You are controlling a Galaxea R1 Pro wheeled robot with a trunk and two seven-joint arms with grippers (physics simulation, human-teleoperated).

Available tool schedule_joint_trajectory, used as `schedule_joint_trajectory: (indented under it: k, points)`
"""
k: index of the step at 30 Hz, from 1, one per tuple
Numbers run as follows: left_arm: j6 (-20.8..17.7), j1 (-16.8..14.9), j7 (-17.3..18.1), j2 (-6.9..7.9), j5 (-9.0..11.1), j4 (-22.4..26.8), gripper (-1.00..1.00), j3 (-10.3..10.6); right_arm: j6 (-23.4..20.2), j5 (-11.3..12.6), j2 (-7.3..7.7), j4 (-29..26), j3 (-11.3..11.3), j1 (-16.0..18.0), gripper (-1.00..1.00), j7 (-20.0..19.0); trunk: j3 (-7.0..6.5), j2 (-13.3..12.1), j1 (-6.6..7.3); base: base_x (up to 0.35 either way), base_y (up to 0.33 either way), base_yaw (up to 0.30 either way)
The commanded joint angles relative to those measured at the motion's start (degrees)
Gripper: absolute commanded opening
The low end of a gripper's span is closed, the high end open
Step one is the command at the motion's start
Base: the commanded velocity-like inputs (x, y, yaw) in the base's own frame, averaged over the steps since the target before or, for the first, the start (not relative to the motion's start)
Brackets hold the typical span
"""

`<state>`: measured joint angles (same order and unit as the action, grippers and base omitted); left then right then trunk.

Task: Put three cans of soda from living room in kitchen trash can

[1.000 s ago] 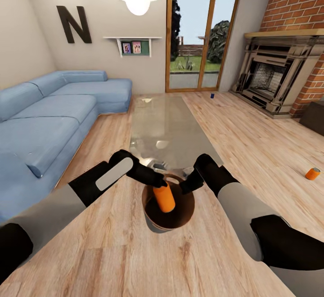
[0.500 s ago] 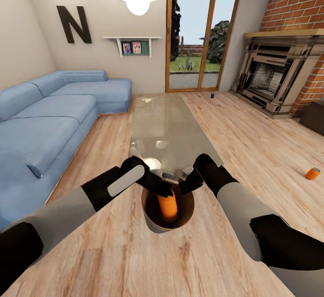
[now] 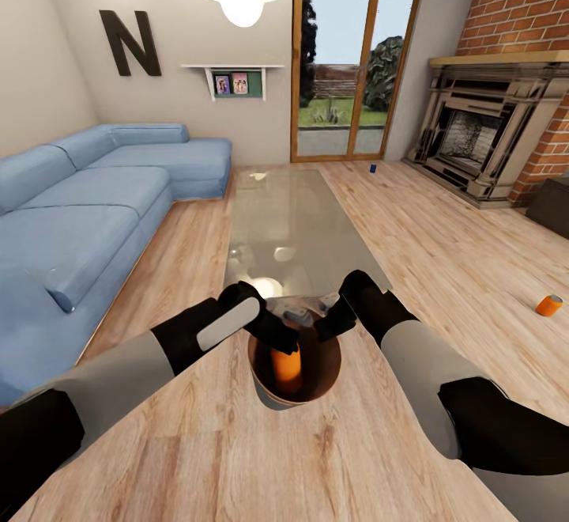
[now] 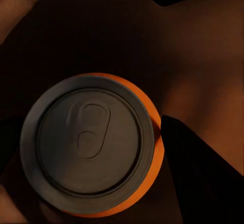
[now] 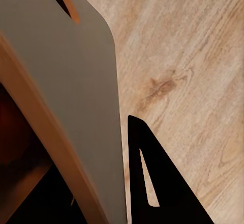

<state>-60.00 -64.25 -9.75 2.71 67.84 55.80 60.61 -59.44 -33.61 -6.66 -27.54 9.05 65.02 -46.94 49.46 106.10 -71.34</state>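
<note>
Head view: the trash can (image 3: 320, 383) is seen on the pale wood floor (image 3: 197, 459), just short of the near end of the glass coffee table (image 3: 292, 221). Its rim is pinched by the right gripper (image 3: 325, 324), 1 finger inside and 1 outside the wall, as the right wrist view (image 5: 147, 183) confirms with the grey wall (image 5: 76, 96) running between the jaws. The left gripper (image 3: 283, 338) is lowered into the can's mouth, and 1 orange soda can (image 3: 286, 370) stands upright below it inside the tan interior. In the left wrist view the can's silver top (image 4: 89, 142) lies directly ahead of the jaws, between 2 dark finger shapes; whether it is gripped or released cannot be told. A 2nd orange can (image 3: 548, 305) lies on the floor well off to the right gripper's side, and a dark blue can (image 3: 372, 167) stands far beyond both jaws, near the fireplace (image 3: 482, 134) and glass door (image 3: 348, 63).
</note>
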Motion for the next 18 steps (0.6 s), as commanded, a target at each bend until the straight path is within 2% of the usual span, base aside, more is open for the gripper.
schedule_joint_trajectory:
  k: [1,6,14,15,18]
  points:
    - [0.0,0.0,-0.1,-0.08,-0.1,-0.1,-1.0,0.1,-0.6,1.4,-0.02,0.0,-0.2,0.0,-1.0,-0.3,-0.01,0.0,0.0,0.0,0.0,0.0]
    - [0.0,0.0,-0.3,-0.19,-0.1,-0.1,-1.0,0.3,-0.6,1.4,0.05,0.0,-0.2,0.0,-1.0,-0.3,-0.01,0.0,0.0,0.0,0.0,0.0]
    - [0.0,0.0,-2.6,-0.48,-0.1,-0.2,-1.0,0.6,-0.6,1.4,0.04,0.0,-0.2,0.0,-1.0,-0.3,-0.01,0.0,0.0,0.0,0.0,0.0]
    - [0.0,0.0,-2.6,-0.49,-0.1,-0.2,1.0,0.6,-0.6,1.4,0.05,0.0,-0.2,0.0,-1.0,-0.3,-0.01,0.0,0.0,0.0,0.0,0.0]
    - [0.0,0.0,-2.8,-0.45,-0.1,-0.2,1.0,0.6,-0.6,1.4,0.07,0.0,-0.2,0.0,-1.0,-0.3,-0.01,0.0,0.0,0.0,0.0,0.0]
